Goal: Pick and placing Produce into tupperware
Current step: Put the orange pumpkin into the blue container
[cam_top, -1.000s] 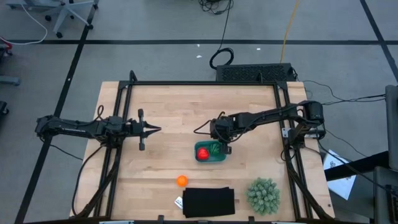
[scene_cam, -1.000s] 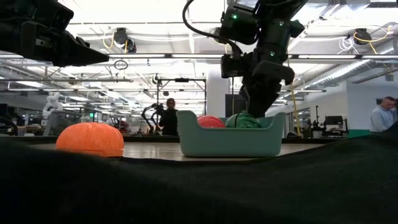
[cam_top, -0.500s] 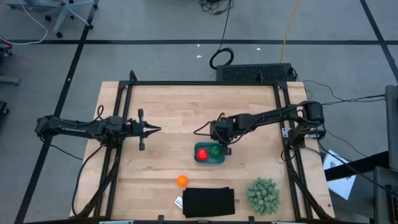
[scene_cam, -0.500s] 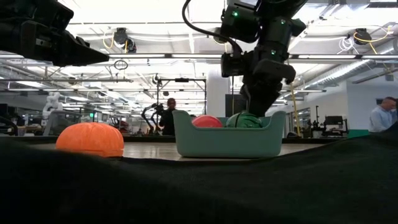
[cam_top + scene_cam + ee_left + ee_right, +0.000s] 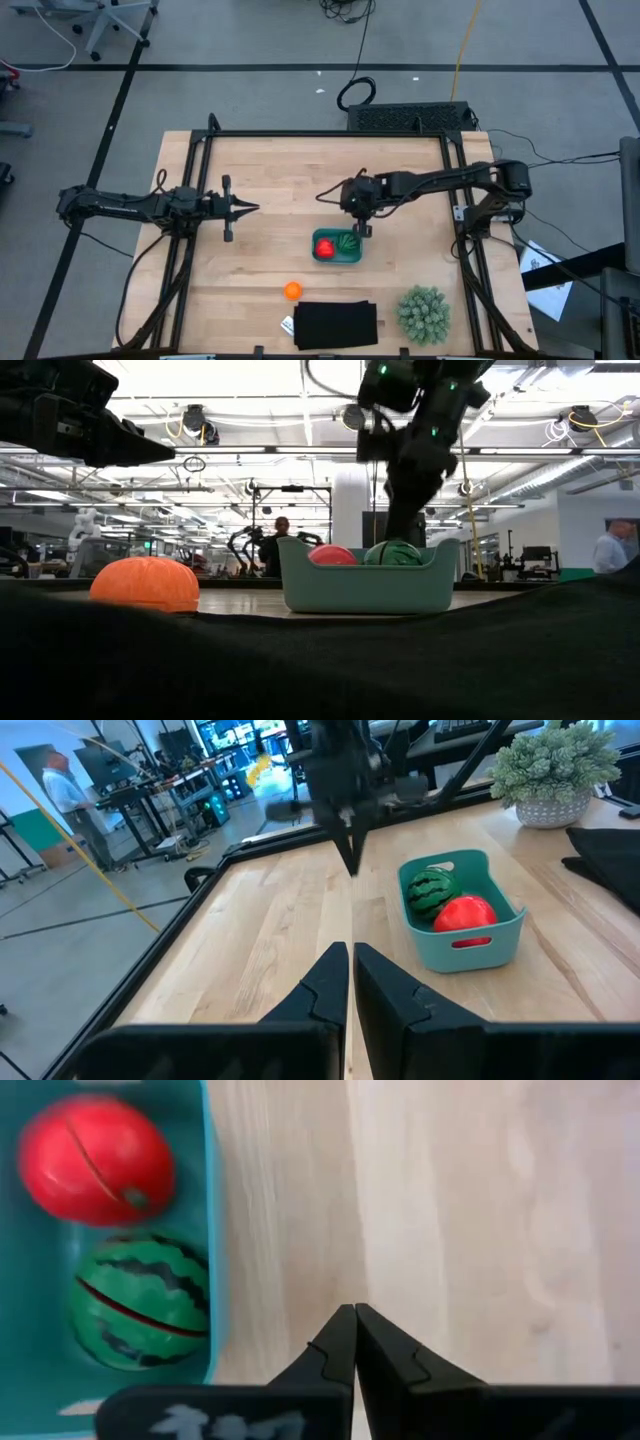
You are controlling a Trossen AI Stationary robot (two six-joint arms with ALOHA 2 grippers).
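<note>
The teal tupperware (image 5: 338, 247) sits mid-table with the red fruit (image 5: 325, 247) and the dark green striped fruit (image 5: 348, 241) lying inside it. They also show in the tupperware (image 5: 208, 1230) as the red fruit (image 5: 97, 1158) and the green fruit (image 5: 140, 1300). The orange fruit (image 5: 291, 290) rests on the wood nearer the front edge. My right gripper (image 5: 355, 1315) hangs shut and empty over bare wood, just past the tupperware's far side. My left gripper (image 5: 350, 970) hovers shut and empty at the table's left.
A black flat rectangle (image 5: 335, 325) lies at the front edge, with a pale-green spiky plant ball (image 5: 423, 313) to its right. People stand in the room beyond the table (image 5: 272, 545). Bare wood stretches between my two grippers.
My right gripper has risen from beside the green fruit in the tupperware and drawn back toward the table's far edge, fingers shut throughout. Both fruits stay in the tupperware.
</note>
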